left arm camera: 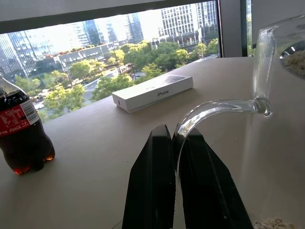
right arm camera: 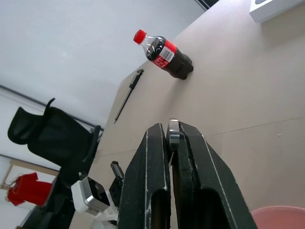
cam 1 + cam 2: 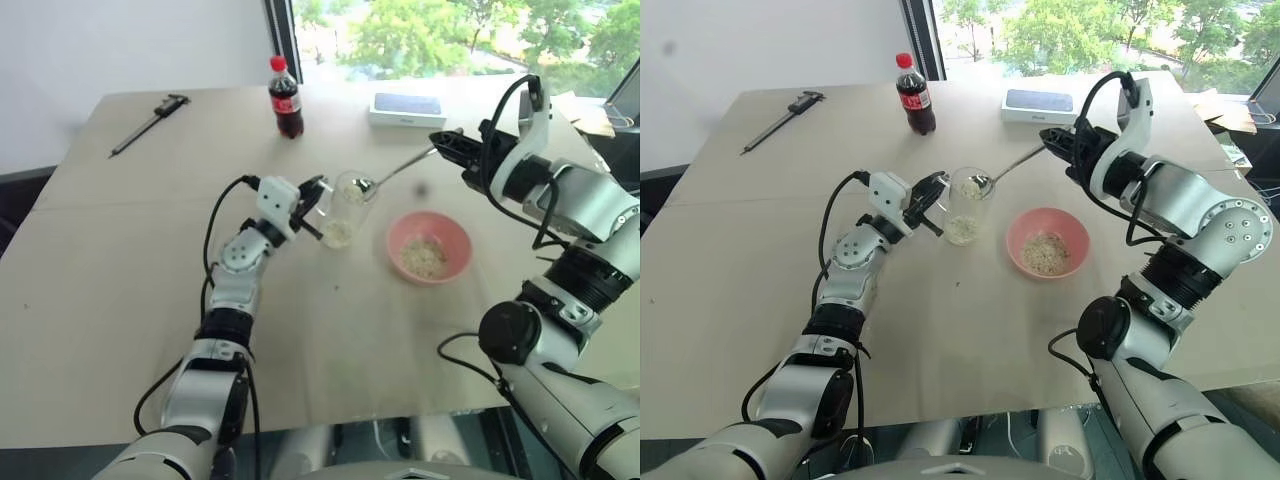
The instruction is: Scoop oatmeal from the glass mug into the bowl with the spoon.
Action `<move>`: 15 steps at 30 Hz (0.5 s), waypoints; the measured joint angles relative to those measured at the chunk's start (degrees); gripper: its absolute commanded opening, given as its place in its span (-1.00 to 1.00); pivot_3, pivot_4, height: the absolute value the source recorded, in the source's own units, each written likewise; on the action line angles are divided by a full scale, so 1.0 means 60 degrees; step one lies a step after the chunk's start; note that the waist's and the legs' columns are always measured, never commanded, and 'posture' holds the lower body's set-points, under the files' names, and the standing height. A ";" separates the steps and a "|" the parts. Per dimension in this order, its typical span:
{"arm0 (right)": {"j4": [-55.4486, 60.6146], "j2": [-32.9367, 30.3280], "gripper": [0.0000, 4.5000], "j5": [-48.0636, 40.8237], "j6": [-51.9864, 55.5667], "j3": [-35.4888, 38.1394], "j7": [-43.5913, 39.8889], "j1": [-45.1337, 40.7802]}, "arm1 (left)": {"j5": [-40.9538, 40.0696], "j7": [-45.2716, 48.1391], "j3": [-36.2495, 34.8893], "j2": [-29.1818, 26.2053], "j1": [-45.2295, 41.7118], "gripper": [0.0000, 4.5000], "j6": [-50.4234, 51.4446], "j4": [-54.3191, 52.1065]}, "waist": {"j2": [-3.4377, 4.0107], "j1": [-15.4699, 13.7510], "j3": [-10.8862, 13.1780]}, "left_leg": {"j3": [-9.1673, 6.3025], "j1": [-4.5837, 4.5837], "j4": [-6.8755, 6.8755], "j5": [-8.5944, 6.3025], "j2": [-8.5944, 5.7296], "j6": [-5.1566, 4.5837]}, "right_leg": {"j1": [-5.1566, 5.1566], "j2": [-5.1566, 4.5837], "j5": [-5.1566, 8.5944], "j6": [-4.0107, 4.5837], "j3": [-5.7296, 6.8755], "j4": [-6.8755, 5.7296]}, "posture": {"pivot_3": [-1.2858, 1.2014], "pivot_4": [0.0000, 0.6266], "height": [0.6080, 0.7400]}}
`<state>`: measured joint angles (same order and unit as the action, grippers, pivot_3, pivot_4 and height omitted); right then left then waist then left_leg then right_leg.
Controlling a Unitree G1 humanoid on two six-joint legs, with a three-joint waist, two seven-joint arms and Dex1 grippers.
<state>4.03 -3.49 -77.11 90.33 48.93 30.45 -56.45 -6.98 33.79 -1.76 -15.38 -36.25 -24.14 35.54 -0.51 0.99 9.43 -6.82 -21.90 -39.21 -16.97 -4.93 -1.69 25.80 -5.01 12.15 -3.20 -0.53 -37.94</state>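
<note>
Lifting spoon [image 3: 1002, 170] over mug [image 3: 966, 205] rim | right gripper [image 3: 1068, 146] pinches handle, left gripper [image 3: 312, 205] clamps mug handle | I keep it level toward bowl [image 3: 1047, 241] at four o'clock

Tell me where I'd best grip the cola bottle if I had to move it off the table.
Grip the cola bottle on its body below the red cap, coming level from the near side, jaws across its width. It stands upright at the far end of the table, nothing close beside it, so a side approach looks open. Both grippers are occupied now.
</note>
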 measured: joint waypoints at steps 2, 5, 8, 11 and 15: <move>-0.0049 -0.0018 -1.00 -0.0904 -0.0495 -0.0183 0.0647 0.0428 | -0.0001 -0.0015 0.0000 0.0024 0.0000 -0.99 -0.0014 0.0020 | 0.0000 -0.0008 -0.0004 | -0.0001 0.0000 0.0000 0.0000 0.0000 0.0000 | -0.0002 0.0000 0.0000 -0.0001 0.0000 0.0001 | 0.03 -0.52 1.00; -0.0051 -0.0158 -1.00 -0.2496 -0.1590 -0.0840 0.1731 0.1179 | 0.0002 -0.0016 0.0000 0.0038 0.0000 -0.99 -0.0037 0.0041 | 0.0005 0.0001 -0.0009 | 0.0012 0.0004 0.0000 0.0000 0.0000 -0.0002 | -0.0003 0.0000 -0.0003 -0.0006 -0.0013 0.0001 | 0.03 -0.52 1.00; 0.0045 -0.0507 -1.00 -0.4397 -0.3194 -0.1903 0.2993 0.1970 | -0.0001 -0.0025 -0.0011 0.0055 -0.0002 -0.99 -0.0054 0.0077 | 0.0006 0.0009 -0.0010 | 0.0023 0.0008 -0.0001 0.0001 0.0000 -0.0004 | -0.0004 0.0004 -0.0006 -0.0010 -0.0022 0.0000 | 0.03 -0.52 1.00; 0.0408 -0.1008 -1.00 -0.5487 -0.4374 -0.2766 0.3607 0.2502 | -0.0010 -0.0026 -0.0024 0.0086 -0.0001 -0.99 -0.0069 0.0113 | 0.0007 0.0008 -0.0011 | 0.0027 0.0011 -0.0001 0.0001 0.0000 -0.0007 | -0.0009 0.0010 -0.0008 -0.0015 -0.0025 0.0001 | 0.03 -0.52 1.00; 0.0933 -0.1117 -1.00 -0.5885 -0.5564 -0.3473 0.3728 0.3151 | -0.0088 -0.0029 -0.0080 0.0200 -0.0001 -0.99 -0.0069 0.0195 | 0.0006 0.0002 -0.0013 | 0.0040 0.0014 -0.0002 0.0001 0.0001 -0.0013 | -0.0014 0.0017 -0.0013 -0.0024 -0.0020 0.0004 | 0.03 -0.52 1.00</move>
<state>9.63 -10.19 -112.42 56.95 28.09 52.81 -37.54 -7.51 33.61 -2.24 -14.17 -36.25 -24.56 36.71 -0.48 1.00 9.35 -6.58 -21.82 -39.23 -16.97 -4.92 -1.77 25.72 -4.91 12.07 -3.34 -0.66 -37.91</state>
